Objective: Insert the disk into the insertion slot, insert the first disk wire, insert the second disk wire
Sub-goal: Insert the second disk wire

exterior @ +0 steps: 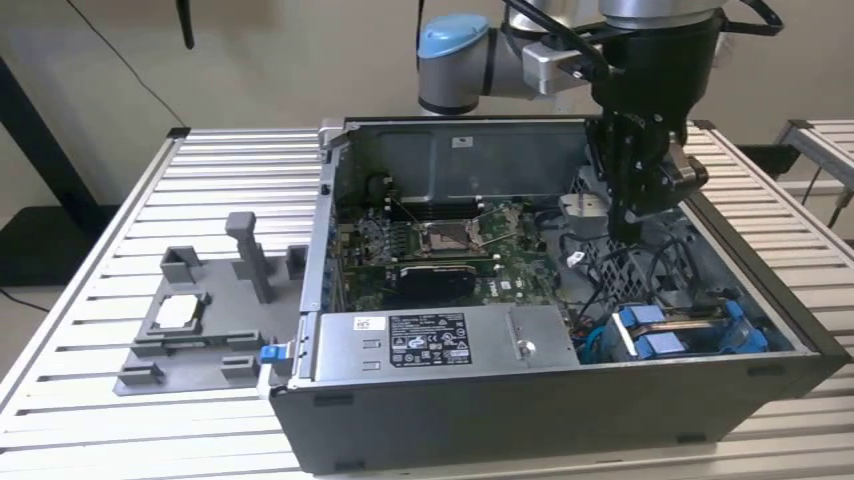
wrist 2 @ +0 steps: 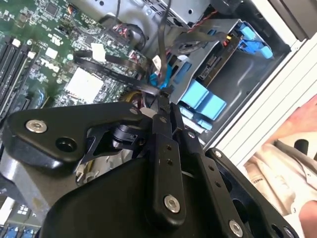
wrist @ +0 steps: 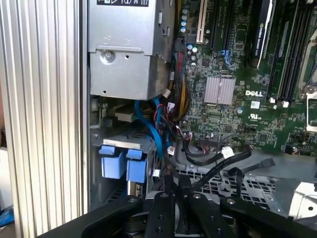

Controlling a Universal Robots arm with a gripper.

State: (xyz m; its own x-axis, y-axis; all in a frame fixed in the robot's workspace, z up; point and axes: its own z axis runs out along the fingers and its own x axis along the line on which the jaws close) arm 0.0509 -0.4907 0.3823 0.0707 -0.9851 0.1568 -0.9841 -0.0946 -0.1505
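Observation:
The disk lies in its blue carrier inside the insertion slot, at the case's front corner on the exterior view's right. Its blue tabs show in both wrist views. My gripper hangs inside the open case, above the perforated cage and behind the disk. In both wrist views its fingers are pressed together on a thin black wire that runs off over the cage. The wire's far end lies loose near the motherboard.
A grey labelled power-supply box fills the case's front. The green motherboard lies behind it. Tangled cables hang between the supply and the disk bay. A grey fixture stands on the slatted table, on the exterior view's left.

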